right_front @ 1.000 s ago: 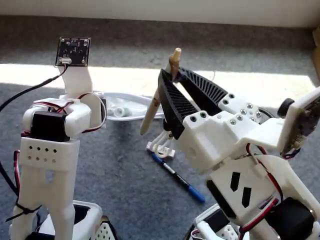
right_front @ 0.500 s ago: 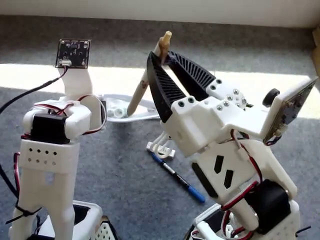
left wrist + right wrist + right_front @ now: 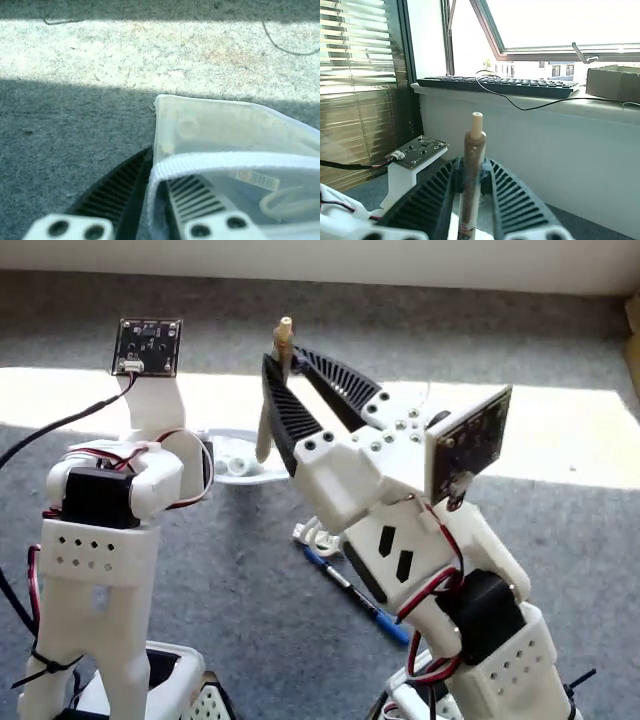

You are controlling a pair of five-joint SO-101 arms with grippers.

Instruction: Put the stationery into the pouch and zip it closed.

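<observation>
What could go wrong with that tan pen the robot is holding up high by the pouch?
1. The right pincer grips the tan pen near its top end, so the long lower part could swing and miss the pouch opening.
2. The left pincer pinches just the pouch's edge; a poke from the pen might tug it loose.

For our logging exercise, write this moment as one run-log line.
left gripper: shut on pouch edge | right gripper: shut on beige pen, raised near pouch | blue pen: on carpet
</observation>
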